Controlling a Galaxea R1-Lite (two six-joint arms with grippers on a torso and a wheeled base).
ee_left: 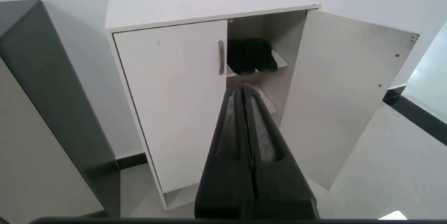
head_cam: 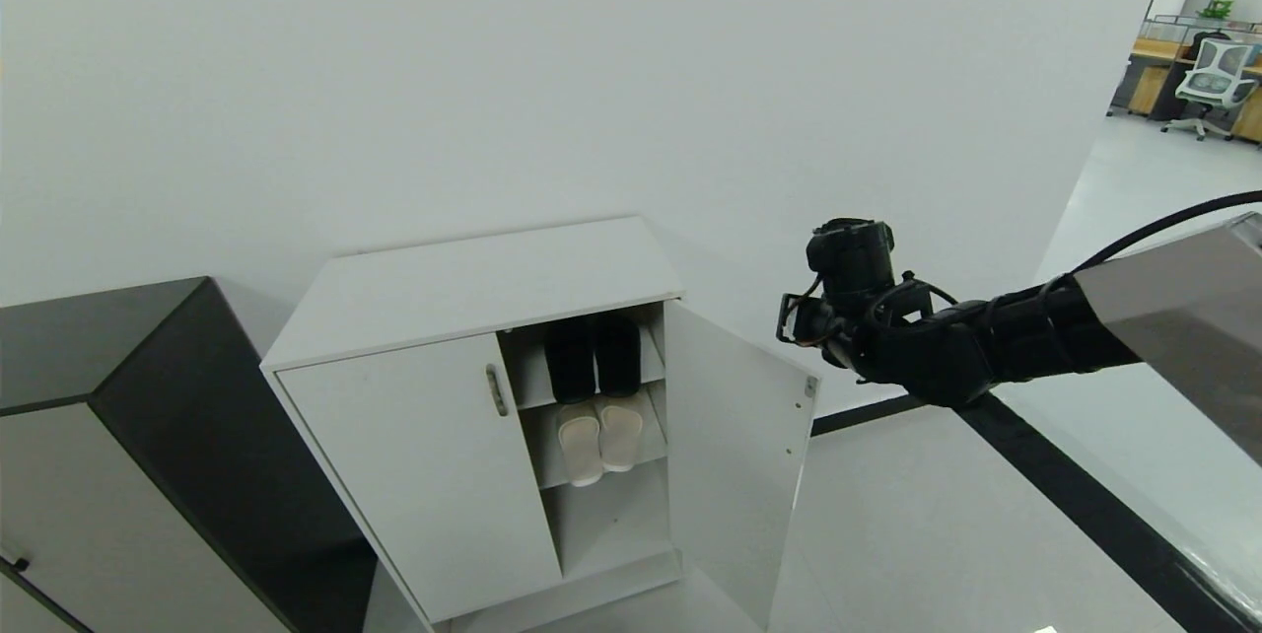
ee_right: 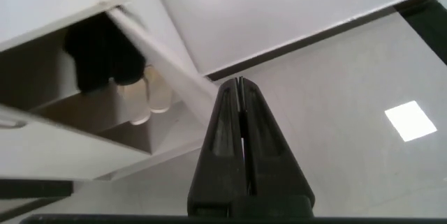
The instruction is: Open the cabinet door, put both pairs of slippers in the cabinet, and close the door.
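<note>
Cabinet (head_cam: 473, 288) sits down and to the left of the right gripper (ee_right: 241, 83), whose fingers are pressed together with nothing in them. The left gripper (ee_left: 242, 91) is pinched shut and empty too, pointing at the cabinet front. The open door (head_cam: 735, 436) hangs just below the right gripper, swung out toward it. Both pairs are in: black slippers (head_cam: 595, 357) on the top shelf, white slippers (head_cam: 598, 436) one shelf down, past the door from that gripper. So imo only the closing is left. I'd drop the right gripper to the door's outer face near the free edge, then push slowly along the hinge arc. The white pair's ends look a bit over the shelf lip, so watch those.
</note>
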